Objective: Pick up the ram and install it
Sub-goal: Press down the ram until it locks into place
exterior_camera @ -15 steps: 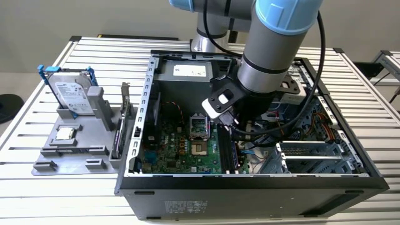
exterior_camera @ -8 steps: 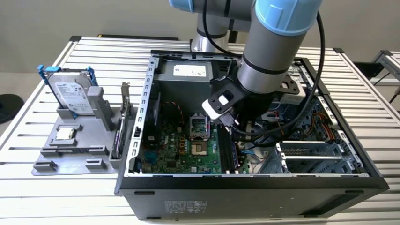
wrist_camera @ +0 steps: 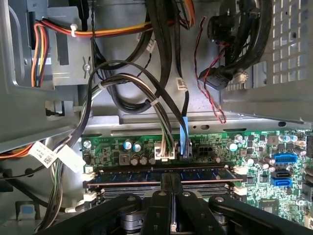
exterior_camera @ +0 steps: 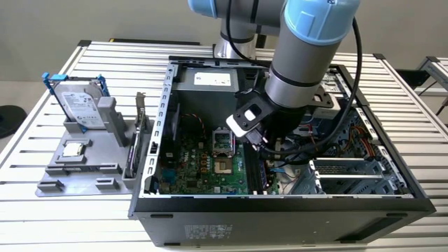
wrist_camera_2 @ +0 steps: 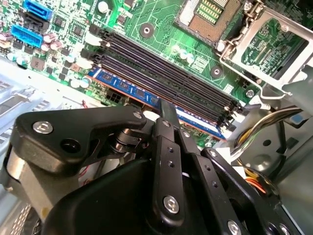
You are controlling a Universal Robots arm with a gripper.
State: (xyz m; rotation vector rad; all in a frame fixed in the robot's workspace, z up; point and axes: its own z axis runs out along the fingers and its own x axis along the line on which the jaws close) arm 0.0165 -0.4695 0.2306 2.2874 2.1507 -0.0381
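Your tool is pinched shut on the ram over its slot; press down squarely, keeping both ends level.

My gripper is matt black metal with bright steel screw heads. The ram is a glossy blue circuit board. Motherboard: glossy green laminate. Computer case: dull grey sheet metal. Table: ribbed, brushed aluminium.
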